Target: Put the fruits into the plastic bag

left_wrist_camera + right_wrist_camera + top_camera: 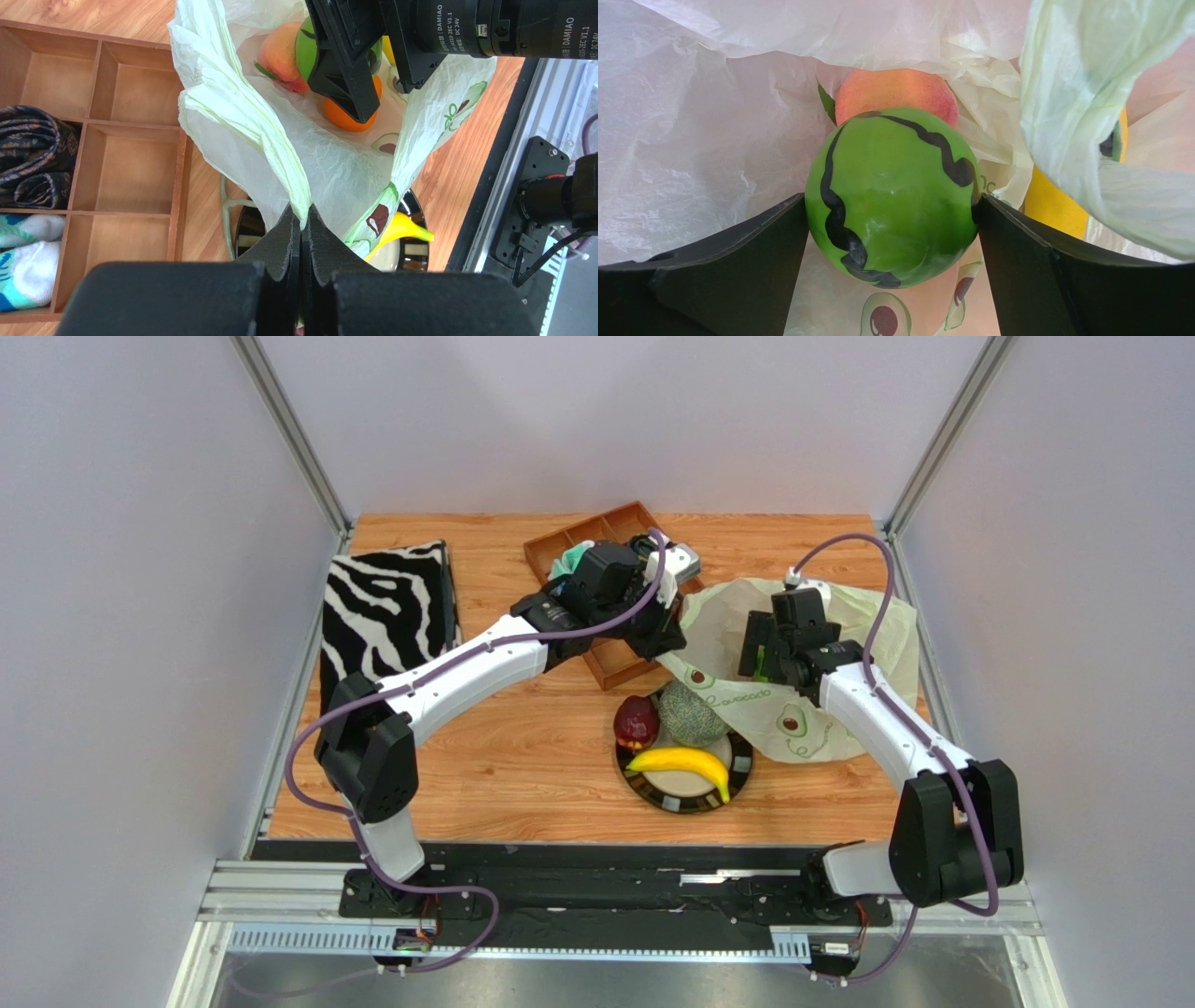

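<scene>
The plastic bag [821, 703] is thin, pale green and very crinkled, half transparent, with printed avocado halves. It lies on the right part of the wooden table [477, 756], and its mouth is held open towards the left.

The left gripper [302, 222] is closed tightly on a gathered fold of the bag's edge, and its black fingers press together with only the film between them. The left arm stretches forward and to the right, passing over the middle of a brown wooden tray [133, 161] with square compartments. Rolled cloths [31, 164] lie in that tray.

The right gripper [892, 217] is letting go of the small green ball [892, 196], which is smooth, shiny and round with wavy black stripes. Each finger touches one side of it. The right arm bends at the elbow and reaches forward, and its wrist points down into the bag's mouth.

Inside the bag we see a fuzzy peach [896, 91] just behind the ball, a smooth yellow fruit [1053, 203] to the right, partly hidden under film, and a round orange [347, 112].

Outside the bag, a dark round plate [659, 787] stands near it. It holds a curved yellow banana [683, 763], a glossy dark red apple [637, 718] and a rough grey-green melon [690, 711]. A zebra-striped cloth box [386, 609] sits at the far left.
</scene>
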{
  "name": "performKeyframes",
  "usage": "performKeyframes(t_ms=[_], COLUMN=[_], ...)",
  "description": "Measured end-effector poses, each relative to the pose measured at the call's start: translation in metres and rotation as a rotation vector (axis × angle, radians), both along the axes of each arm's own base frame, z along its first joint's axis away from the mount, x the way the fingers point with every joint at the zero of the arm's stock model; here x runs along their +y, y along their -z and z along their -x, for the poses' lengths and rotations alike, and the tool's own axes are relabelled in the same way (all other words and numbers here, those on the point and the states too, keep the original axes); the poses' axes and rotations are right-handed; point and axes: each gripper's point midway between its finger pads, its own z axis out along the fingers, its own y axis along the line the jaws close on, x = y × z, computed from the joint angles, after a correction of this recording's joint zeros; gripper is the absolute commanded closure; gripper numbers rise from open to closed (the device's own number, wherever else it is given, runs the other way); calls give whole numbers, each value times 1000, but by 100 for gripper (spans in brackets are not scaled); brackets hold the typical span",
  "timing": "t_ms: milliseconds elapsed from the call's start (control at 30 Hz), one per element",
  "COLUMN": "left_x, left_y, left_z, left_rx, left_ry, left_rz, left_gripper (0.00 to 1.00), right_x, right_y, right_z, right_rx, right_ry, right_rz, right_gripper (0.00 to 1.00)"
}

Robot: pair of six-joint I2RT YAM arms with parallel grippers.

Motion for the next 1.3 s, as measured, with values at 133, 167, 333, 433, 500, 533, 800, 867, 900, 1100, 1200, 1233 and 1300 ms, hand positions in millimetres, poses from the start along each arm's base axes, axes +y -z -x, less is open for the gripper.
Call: performKeyframes(t_ms=[133, 167, 333, 433, 500, 533, 800, 867, 900, 1100, 1200, 1233, 1300], left_x=[0, 0, 0, 0, 0, 0, 0, 0, 0, 0, 0, 0, 0], left_y=[0, 0, 0, 0, 0, 0, 0, 0, 0, 0, 0, 0, 0], left_z=[0, 0, 0, 0, 0, 0, 0, 0, 0, 0, 0, 0, 0], left_rx=[1, 1, 1, 1, 1, 1, 1, 1, 1, 1, 1, 1, 1], left_ry=[0, 0, 0, 0, 0, 0, 0, 0, 0, 0, 0, 0, 0], left_rz=[0, 0, 0, 0, 0, 0, 0, 0, 0, 0, 0, 0, 0], left_gripper=[100, 100, 100, 100, 100, 100, 100, 100, 100, 100, 100, 100, 100], right_x=[4, 6, 23, 36, 45, 51, 103, 117, 126, 162, 170, 172, 172], right_y=[-3, -7, -57, -96, -118, -126, -145, -148, -151, -155, -148, -144, -134], right_z=[3, 5, 12, 20, 25, 28, 59, 68, 73, 107, 120, 124, 131], right_rx=[0, -8, -149, -270, -336, -359, -360, -355, -356, -337, -300, -282, -243], right_ry=[-17, -23, -95, -164, -219, -252, -537, -601, -641, -812, -849, -855, -847], right_rz=[-22, -31, -144, -221, -264, -284, -349, -348, -349, -361, -357, -352, -346], right_gripper=[9, 9, 9, 10, 11, 11, 18, 19, 20, 26, 29, 29, 30])
